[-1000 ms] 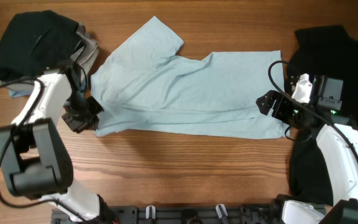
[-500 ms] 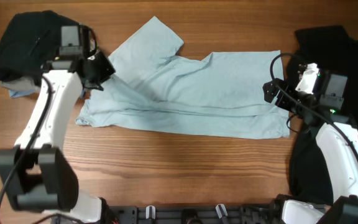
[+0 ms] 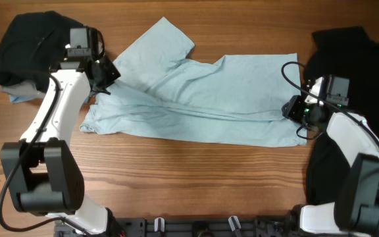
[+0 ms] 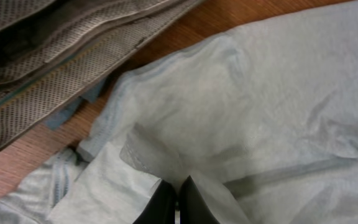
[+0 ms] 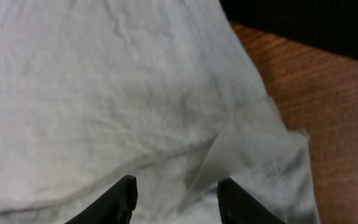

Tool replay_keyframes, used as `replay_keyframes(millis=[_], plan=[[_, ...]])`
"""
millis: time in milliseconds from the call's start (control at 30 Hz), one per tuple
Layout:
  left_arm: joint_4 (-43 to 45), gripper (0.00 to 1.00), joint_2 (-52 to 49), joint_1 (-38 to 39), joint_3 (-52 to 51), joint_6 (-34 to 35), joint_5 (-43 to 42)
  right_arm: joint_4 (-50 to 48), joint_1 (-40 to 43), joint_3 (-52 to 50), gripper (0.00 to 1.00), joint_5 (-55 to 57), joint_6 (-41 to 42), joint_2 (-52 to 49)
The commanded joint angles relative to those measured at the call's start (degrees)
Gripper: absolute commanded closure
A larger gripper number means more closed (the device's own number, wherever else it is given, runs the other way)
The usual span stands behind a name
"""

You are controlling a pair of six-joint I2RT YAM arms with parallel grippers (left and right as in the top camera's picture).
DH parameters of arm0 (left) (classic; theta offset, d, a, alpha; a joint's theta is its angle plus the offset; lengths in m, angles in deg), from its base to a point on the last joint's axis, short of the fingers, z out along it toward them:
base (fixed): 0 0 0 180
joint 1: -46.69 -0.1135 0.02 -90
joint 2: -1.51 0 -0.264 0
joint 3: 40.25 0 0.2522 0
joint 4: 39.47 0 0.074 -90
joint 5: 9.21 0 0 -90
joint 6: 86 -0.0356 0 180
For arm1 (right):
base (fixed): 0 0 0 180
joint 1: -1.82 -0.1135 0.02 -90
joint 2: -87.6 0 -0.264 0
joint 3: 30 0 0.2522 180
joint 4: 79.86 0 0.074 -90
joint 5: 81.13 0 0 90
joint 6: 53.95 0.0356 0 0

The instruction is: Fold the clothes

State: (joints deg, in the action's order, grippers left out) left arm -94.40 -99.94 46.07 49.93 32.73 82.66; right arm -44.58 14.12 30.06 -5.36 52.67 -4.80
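The pale light-blue T-shirt (image 3: 202,99) lies spread across the middle of the table, with a lengthwise fold running through it. My left gripper (image 3: 104,74) is at the shirt's far left part, shut on a pinch of its fabric (image 4: 166,155); the fingertips (image 4: 178,198) are pressed together in the cloth. My right gripper (image 3: 296,109) is open over the shirt's right edge, its fingers (image 5: 176,193) apart just above a turned-over corner (image 5: 241,149) and holding nothing.
A black pile (image 3: 31,43) with a grey mesh piece (image 3: 92,58) and a blue scrap (image 3: 18,99) sits at the far left, and it also shows in the left wrist view (image 4: 48,68). A large black shirt (image 3: 347,49) covers the right side. Bare wood (image 3: 196,178) lies in front.
My left gripper has moved from the shirt's near-left edge up to its far-left part, taking fabric along. My right gripper came down at the right edge.
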Motion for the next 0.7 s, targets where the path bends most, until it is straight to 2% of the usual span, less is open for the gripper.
replay_keyframes(millis=[0,100,167,233,367,400,467,533,633,667], plan=[[-0.63,0.96,2.19,-1.49,0.42,1.77,0.31,-2.82,-0.24,0.55,0.45,-0.37,-0.11,-5.14],[-1.09,0.96,2.82,-1.49,0.42,1.73,0.33,-5.18,-0.24,0.59,0.84,-3.45,-0.11,-6.36],[-1.90,0.96,2.89,-1.49,0.42,1.55,0.33,-4.66,-0.22,1.90,0.95,-5.33,-0.37,-5.20],[-2.62,0.96,2.89,-1.49,0.42,1.55,0.35,-3.87,-0.22,3.28,0.95,-8.90,-3.15,-3.58],[-2.34,0.96,2.89,-1.49,0.42,1.55,0.35,-5.90,-0.24,3.48,0.96,-9.27,-2.93,-1.77],[-1.97,0.96,2.89,-1.49,0.42,1.57,0.35,-6.47,-0.24,3.48,0.92,-7.91,-2.86,-1.88],[-1.27,0.96,2.89,-1.49,0.42,1.60,0.31,-6.80,-0.22,3.48,0.75,-1.60,0.46,-1.88],[-1.31,0.96,2.89,-1.49,0.42,1.57,0.13,-6.62,-0.24,3.48,0.96,0.09,1.55,-1.88],[-0.61,0.96,2.89,-1.49,0.42,1.60,0.15,-7.13,-0.24,3.48,0.96,0.15,1.46,-1.88],[0.28,0.96,2.89,-1.49,0.42,1.60,0.15,-8.04,-0.22,3.48,0.89,0.33,1.49,-1.88]])
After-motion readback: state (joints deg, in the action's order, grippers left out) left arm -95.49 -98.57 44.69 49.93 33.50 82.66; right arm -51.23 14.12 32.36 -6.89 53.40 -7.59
